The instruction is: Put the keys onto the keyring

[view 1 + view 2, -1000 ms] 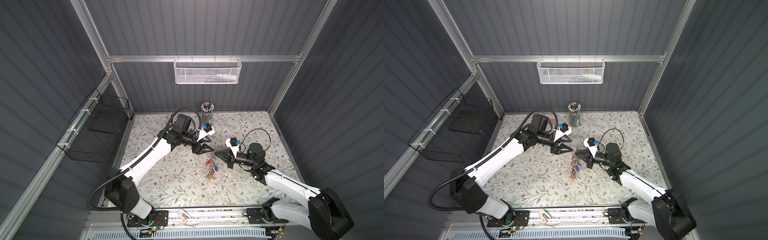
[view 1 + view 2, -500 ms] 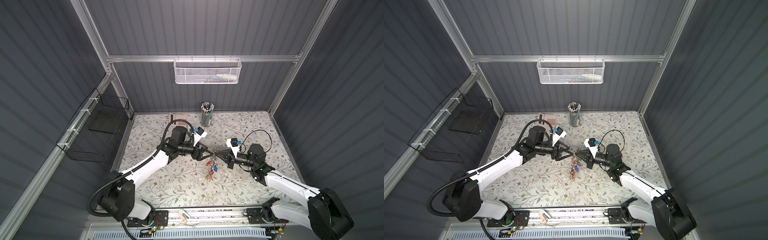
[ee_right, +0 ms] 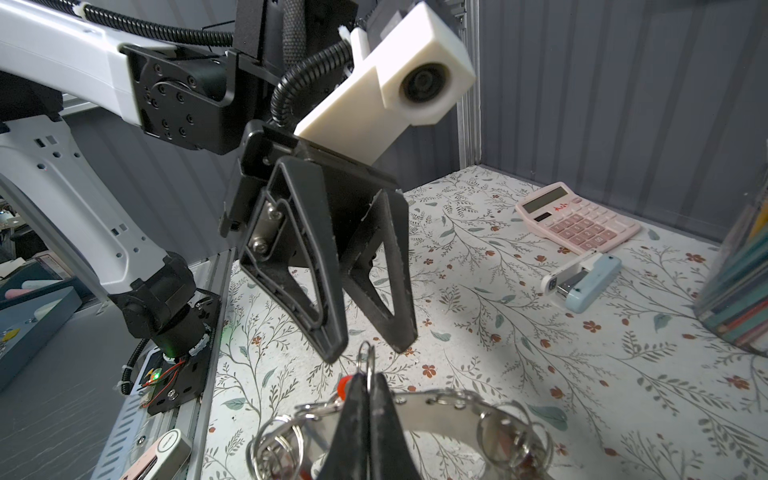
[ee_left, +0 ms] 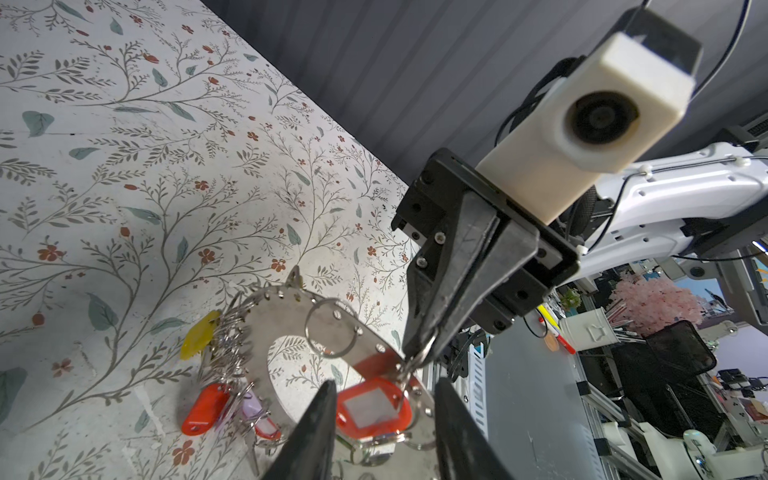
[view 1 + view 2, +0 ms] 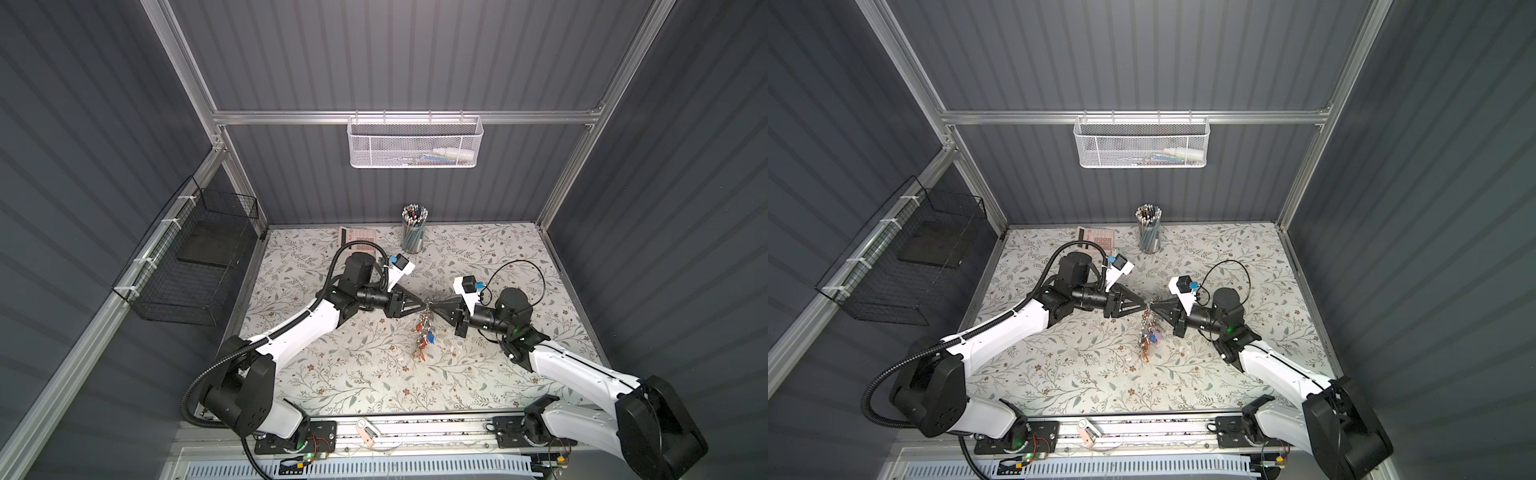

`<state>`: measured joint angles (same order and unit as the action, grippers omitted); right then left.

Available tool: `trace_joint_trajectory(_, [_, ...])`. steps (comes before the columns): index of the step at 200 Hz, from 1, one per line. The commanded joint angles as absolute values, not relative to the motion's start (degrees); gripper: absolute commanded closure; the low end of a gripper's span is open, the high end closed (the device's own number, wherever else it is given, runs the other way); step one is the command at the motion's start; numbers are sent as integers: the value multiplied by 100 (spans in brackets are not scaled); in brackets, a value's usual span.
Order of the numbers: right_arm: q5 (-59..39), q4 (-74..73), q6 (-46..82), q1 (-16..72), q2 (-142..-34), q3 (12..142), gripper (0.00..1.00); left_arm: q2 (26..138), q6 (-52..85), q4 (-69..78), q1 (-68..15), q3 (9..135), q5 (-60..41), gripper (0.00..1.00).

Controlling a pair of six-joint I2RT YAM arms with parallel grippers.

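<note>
My right gripper (image 4: pixel 419 353) is clamped tight on a small silver split ring (image 4: pixel 417 360) at the rim of the large flat grey metal keyring (image 4: pixel 282 328). The whole bunch hangs from that pinch, clear of the floral table cover (image 4: pixel 124 166) and between my two arms in both top views. The small silver keys (image 4: pixel 232 365), with their yellow, red-orange and lilac plastic tags, crowd the far side of the rim, so they look already threaded. My left gripper (image 4: pixel 386 384) has its fingers parted on either side of the oblong red-orange plastic tag with a clear window (image 4: pixel 372 409), which hangs by the pinched split ring. I cannot tell whether a pad brushes it yet. I judge I am seating this last tagged key, with one side holding the split ring and the other about to take the tag. The next move calls for my left fingers to meet squarely on the tag's flat faces and steady it without dragging. My right must keep its pinch firm, since the whole load seems to hang from that one thin loop.
</note>
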<state>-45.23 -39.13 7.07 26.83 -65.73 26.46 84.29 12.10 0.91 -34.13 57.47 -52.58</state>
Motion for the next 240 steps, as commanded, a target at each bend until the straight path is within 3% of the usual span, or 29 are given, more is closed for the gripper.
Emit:
trace_joint_trajectory(1, [-4615, -4315, 736, 2706, -6538, 2659, 100, 8464, 1066, 15, -3410, 5678, -5562, 66])
trace_joint_trajectory(104, [-4597, -4334, 737, 2698, -6571, 2656, 100, 8422, 1012, -117, -3410, 5669, -5604, 100])
trace_joint_trajectory(240, [-4641, -4788, 714, 2898, -6450, 2705, 100, 9014, -113, -2679, -3296, 6914, -5053, 100])
